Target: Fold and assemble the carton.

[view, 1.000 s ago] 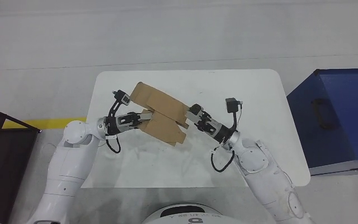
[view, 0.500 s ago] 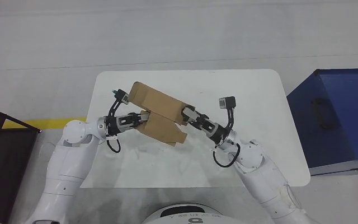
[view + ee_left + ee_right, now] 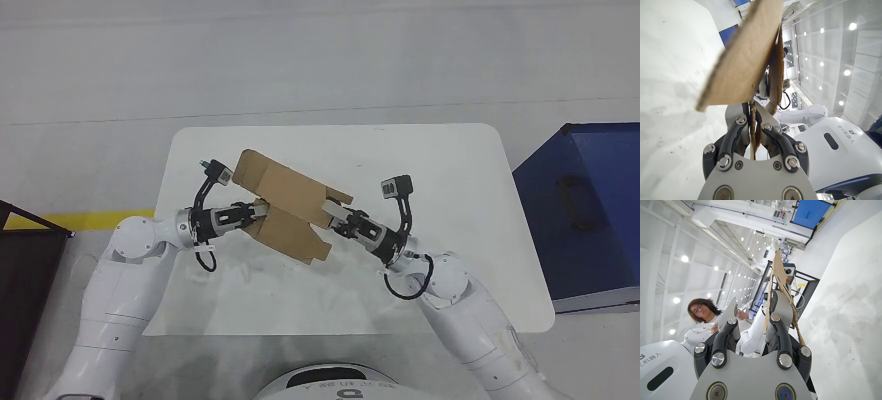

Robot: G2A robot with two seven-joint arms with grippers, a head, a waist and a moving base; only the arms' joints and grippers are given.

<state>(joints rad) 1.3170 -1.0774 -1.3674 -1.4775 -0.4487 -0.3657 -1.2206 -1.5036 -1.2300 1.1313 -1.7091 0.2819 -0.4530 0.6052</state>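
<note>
A flattened brown carton (image 3: 285, 205) hangs tilted over the white table (image 3: 450, 165). My left gripper (image 3: 247, 212) holds its left end. In the left wrist view this gripper (image 3: 754, 115) is shut on a thin cardboard flap (image 3: 753, 130), and a wide carton panel (image 3: 745, 62) spreads beyond it. My right gripper (image 3: 335, 222) is at the carton's right end. In the right wrist view it (image 3: 755, 309) stands open. One of its fingers (image 3: 781, 308) sits between two cardboard layers (image 3: 779, 275), and the other finger (image 3: 731, 311) is clear of the carton.
A blue bin (image 3: 590, 215) stands off the table's right side, and a black frame (image 3: 25, 255) off its left. The table's far right (image 3: 470, 260) and front hold nothing.
My right arm has swung left toward the carton's right end, and its wrist has turned. A small flap at that end now sticks out. The left arm has kept still.
</note>
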